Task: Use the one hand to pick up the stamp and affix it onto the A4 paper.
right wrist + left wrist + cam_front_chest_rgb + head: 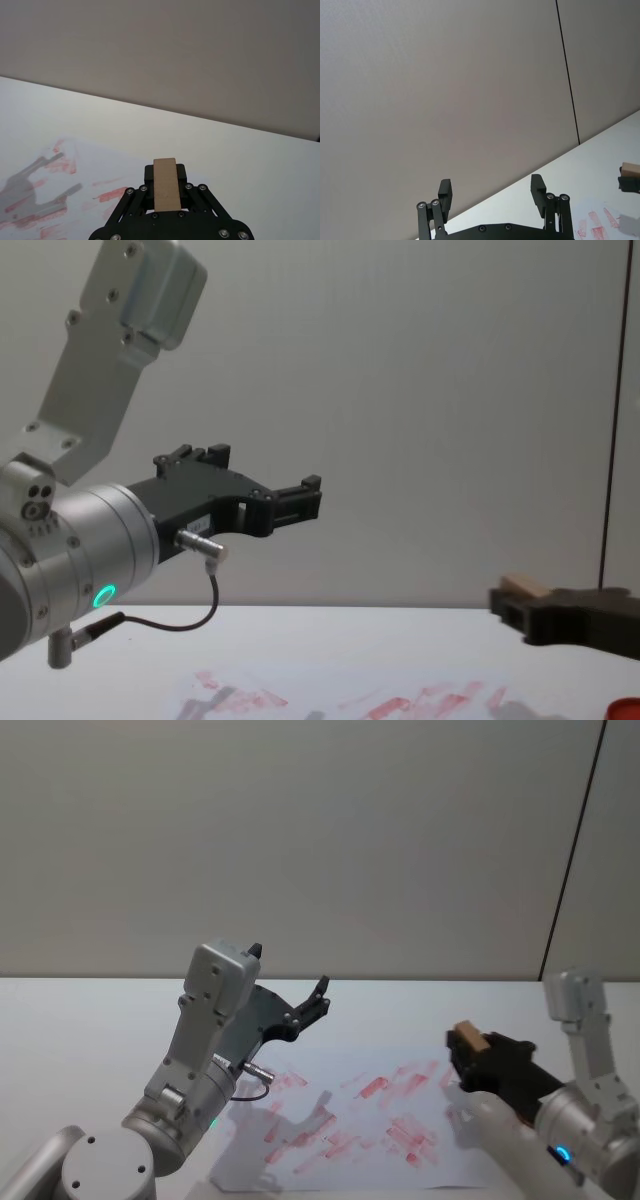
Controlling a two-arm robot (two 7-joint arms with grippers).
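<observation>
Grey wall (300,840) panels rise behind a white table (90,1020), where the red-smeared paper (350,1130) lies flat. My right gripper (468,1048) hangs raised above the paper's right edge, jaws clamped on the stamp (165,184). The stamp's long axis runs along my fingers and points away from me. Most of the paper spreads leftward from beneath the stamp, so I judge the coming move is inward over the paper, then down. My left gripper (491,189) hovers high above the paper's left part, fingers spread and holding nothing.
</observation>
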